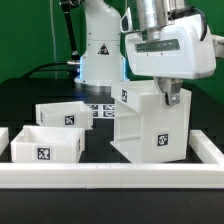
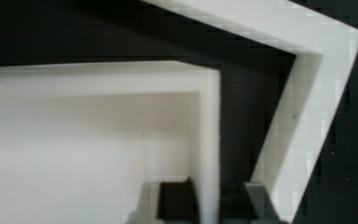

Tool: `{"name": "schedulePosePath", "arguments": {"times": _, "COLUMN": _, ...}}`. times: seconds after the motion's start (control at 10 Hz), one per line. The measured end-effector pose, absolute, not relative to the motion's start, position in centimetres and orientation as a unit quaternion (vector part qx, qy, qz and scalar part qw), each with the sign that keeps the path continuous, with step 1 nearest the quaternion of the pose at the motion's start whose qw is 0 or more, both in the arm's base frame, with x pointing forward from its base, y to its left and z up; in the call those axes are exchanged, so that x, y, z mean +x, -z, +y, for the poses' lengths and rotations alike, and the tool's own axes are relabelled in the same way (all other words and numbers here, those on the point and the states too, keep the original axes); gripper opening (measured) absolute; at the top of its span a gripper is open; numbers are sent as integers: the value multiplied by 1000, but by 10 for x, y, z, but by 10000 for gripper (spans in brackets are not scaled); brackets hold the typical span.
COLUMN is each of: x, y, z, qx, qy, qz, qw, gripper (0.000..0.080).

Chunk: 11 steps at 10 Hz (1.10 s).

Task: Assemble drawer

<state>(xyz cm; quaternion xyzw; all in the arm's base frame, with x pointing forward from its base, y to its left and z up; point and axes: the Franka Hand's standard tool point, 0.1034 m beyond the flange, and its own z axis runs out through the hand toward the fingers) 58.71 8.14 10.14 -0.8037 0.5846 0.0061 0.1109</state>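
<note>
The drawer's tall white casing (image 1: pixel 150 128) stands at the exterior view's right, with a tag on its front and another on its side. My gripper (image 1: pixel 170 97) comes down from above and is shut on the casing's top wall. In the wrist view my gripper (image 2: pixel 218 197) has one dark finger (image 2: pixel 179 200) on each side of that thin white wall (image 2: pixel 215 130). Two low white trays lie to the exterior view's left, one further back (image 1: pixel 62 114) and one nearer the front (image 1: pixel 46 146), each with a tag.
A long low white border rail (image 1: pixel 110 178) runs along the front and up the exterior view's right side; its corner shows in the wrist view (image 2: pixel 297 50). The marker board (image 1: pixel 101 110) lies behind the trays. The arm's base (image 1: pixel 100 50) stands at the back.
</note>
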Motion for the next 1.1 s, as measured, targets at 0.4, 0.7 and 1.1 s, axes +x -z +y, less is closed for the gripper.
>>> {"name": "schedulePosePath", "arguments": {"times": 0.4, "x": 612, "y": -104, "z": 88, "qx": -791, "qy": -7, "qz": 600, "qw": 121, "gripper": 45}}
{"name": "schedulePosePath", "arguments": {"times": 0.7, "x": 632, "y": -105, "z": 85, "qx": -782, "qy": -10, "qz": 610, "qw": 125, "gripper": 44}}
{"name": "schedulePosePath", "arguments": {"times": 1.1, "x": 645, "y": -101, "z": 87, "qx": -771, "qy": -50, "qz": 624, "qw": 116, "gripper": 46}}
